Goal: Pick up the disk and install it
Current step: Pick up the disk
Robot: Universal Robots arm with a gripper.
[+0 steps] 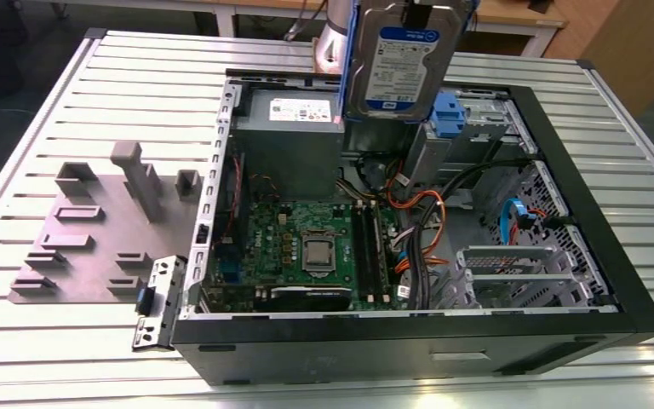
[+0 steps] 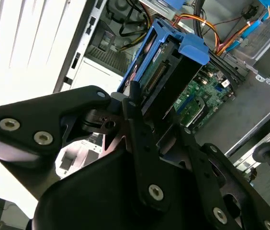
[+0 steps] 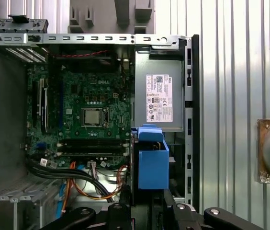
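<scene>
So, disk [image 1: 401,64]: hanging upright, label facing out, above the open computer case [image 1: 418,336], by its power supply [image 1: 293,115].
Gripper [image 2: 156,117]: jaws clamped on the disk, one each side.
Motherboard [image 1: 304,247]: flat on the case floor.
Table [image 1: 77,111]: slatted metal, under case and grey fixture plate [image 1: 88,247].

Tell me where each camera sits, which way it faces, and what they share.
Exterior view: off the arm, looking down into the computer case; the disk hangs over it.
First wrist view: on the arm, looking straight down into the case past the hand.
Second wrist view: beside the hand, looking along the disk.
Shared: all three show disk and case.
</scene>
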